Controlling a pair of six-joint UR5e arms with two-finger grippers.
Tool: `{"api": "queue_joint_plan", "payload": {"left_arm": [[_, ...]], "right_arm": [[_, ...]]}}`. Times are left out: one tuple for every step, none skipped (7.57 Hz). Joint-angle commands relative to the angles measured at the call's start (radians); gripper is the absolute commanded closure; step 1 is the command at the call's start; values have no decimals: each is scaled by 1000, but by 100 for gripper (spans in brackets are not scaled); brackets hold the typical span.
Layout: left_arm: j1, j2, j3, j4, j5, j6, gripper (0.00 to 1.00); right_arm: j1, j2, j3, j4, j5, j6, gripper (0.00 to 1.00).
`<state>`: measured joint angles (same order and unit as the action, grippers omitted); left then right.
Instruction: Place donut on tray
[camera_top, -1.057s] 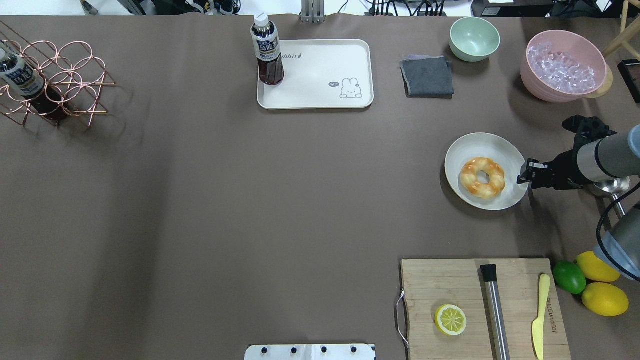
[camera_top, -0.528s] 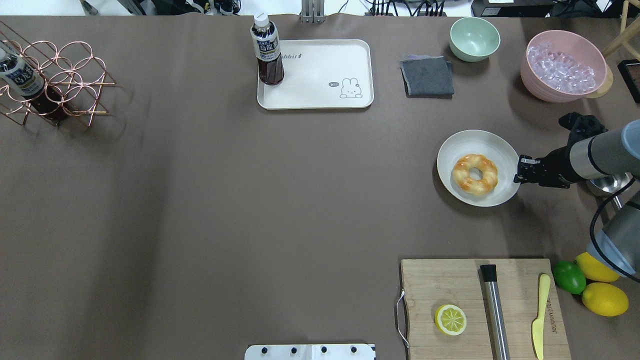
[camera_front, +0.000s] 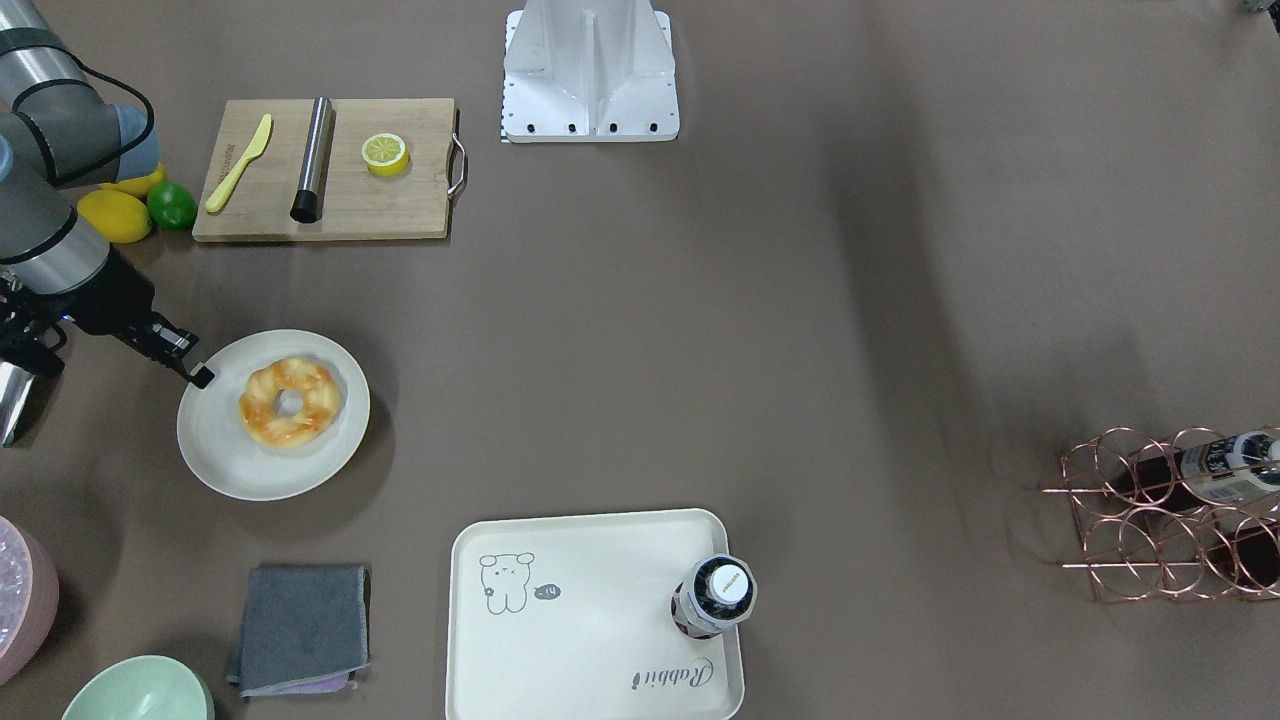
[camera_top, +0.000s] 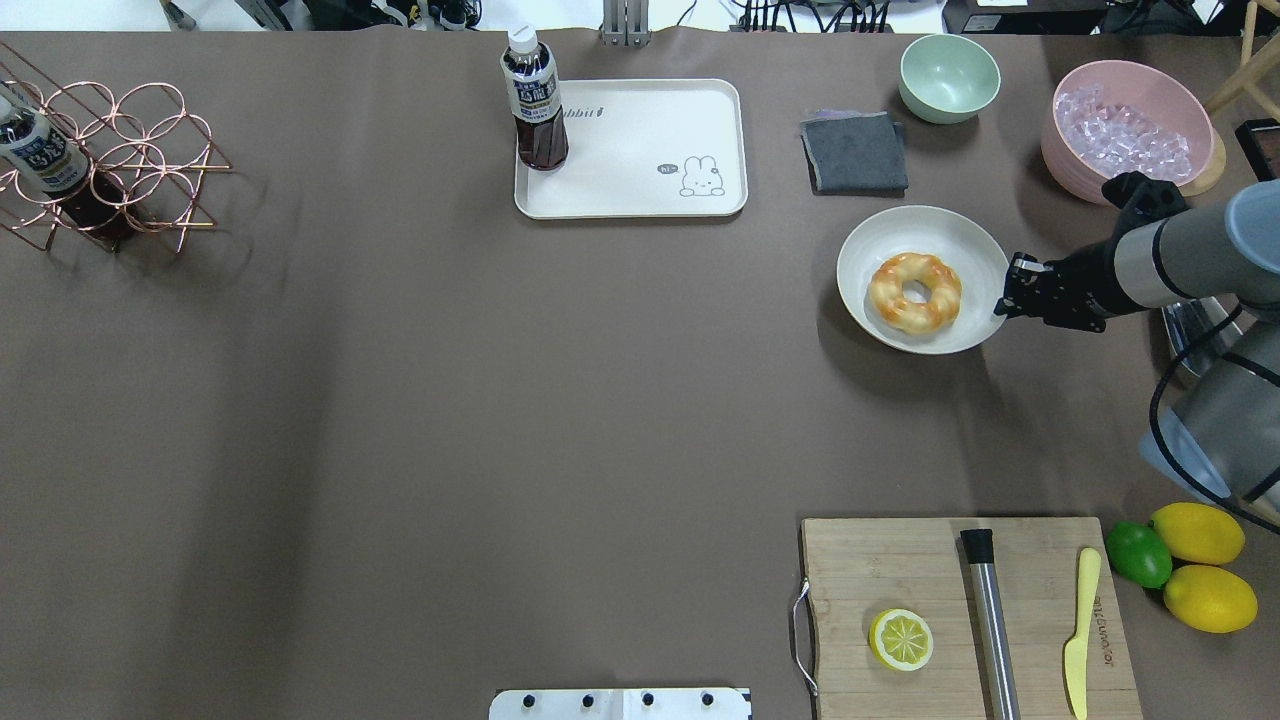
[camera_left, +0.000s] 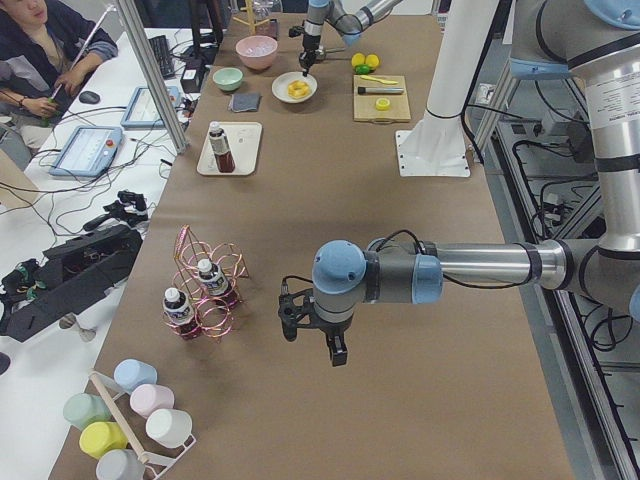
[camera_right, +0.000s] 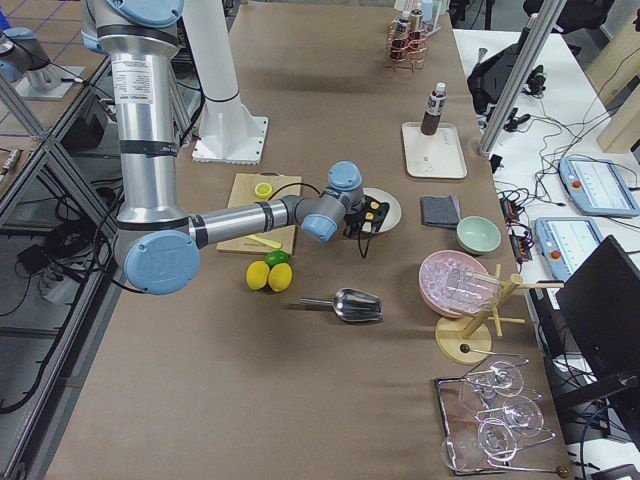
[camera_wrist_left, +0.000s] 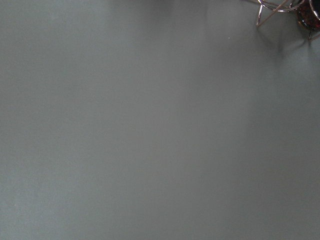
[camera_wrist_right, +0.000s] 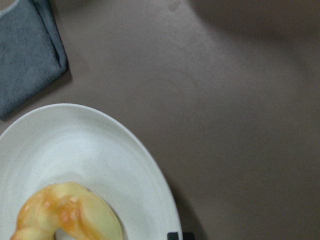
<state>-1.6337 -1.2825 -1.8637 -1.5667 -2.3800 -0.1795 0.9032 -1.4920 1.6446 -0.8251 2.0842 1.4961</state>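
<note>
The donut (camera_top: 915, 292), a glossy golden-orange ring, lies on a round off-white plate (camera_top: 880, 250) at the right of the table; it also shows in the front view (camera_front: 290, 402) and the right wrist view (camera_wrist_right: 70, 215). My right gripper (camera_top: 1003, 300) is shut on the plate's right rim. The cream tray (camera_top: 640, 150) with the rabbit drawing lies at the far middle, to the plate's left, with a dark drink bottle (camera_top: 533, 100) upright in its left corner. My left gripper (camera_left: 310, 335) hangs over bare table near the wire rack; I cannot tell whether it is open or shut.
A grey cloth (camera_top: 856, 152) lies between tray and plate. A green bowl (camera_top: 948, 77) and a pink bowl of ice (camera_top: 1130, 130) stand behind. A cutting board (camera_top: 960, 640) with a lemon half (camera_top: 901, 639) is at front right. A copper wire rack (camera_top: 110, 160) stands far left.
My right gripper has moved left and toward the far side, carrying the plate with the donut closer to the grey cloth and the tray.
</note>
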Motion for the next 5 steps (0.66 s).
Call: {"api": "queue_joint_plan", "payload": {"left_arm": [[0,-1,8,-1,-1,0,1],[0,-1,8,-1,-1,0,1],[0,-1,8,-1,-1,0,1],[0,-1,8,-1,-1,0,1],[0,-4,6,0,-1,0,1]], "right_arm": [[26,213,-80,-154,-4,85,100],[26,317,-119,-231,-9,117,100],[25,413,-185,-259,-12,184,100],[23,518,-268,-264,-19,255,100],[-4,642,-355,-314,-83,382,100]]}}
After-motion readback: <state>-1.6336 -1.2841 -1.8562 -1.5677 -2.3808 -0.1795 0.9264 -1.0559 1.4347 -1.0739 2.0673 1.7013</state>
